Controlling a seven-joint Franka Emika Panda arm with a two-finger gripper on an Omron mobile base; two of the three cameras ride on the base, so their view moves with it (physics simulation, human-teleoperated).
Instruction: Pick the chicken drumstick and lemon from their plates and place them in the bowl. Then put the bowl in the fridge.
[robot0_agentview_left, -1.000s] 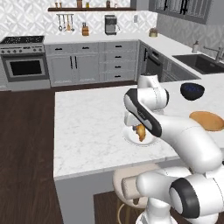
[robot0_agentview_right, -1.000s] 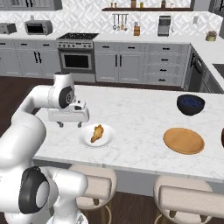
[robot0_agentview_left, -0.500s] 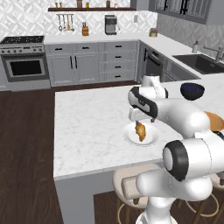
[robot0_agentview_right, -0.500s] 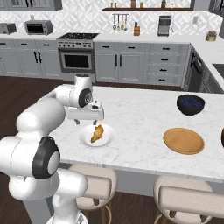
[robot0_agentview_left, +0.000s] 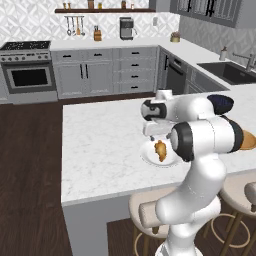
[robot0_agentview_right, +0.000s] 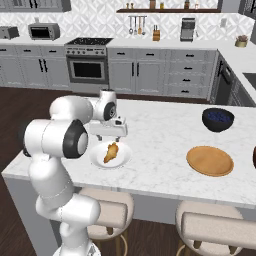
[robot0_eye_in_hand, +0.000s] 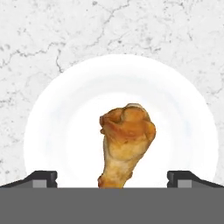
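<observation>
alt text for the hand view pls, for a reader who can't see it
A golden-brown chicken drumstick lies on a round white plate on a grey-veined white marble counter, seen from directly above. The open jaws' two dark fingertips rise at the bottom edge, one on each side of the drumstick's narrow end, not touching it.

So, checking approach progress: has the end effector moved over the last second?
Yes. The end effector has swung toward the white plate and now hangs open above the chicken drumstick.
</observation>
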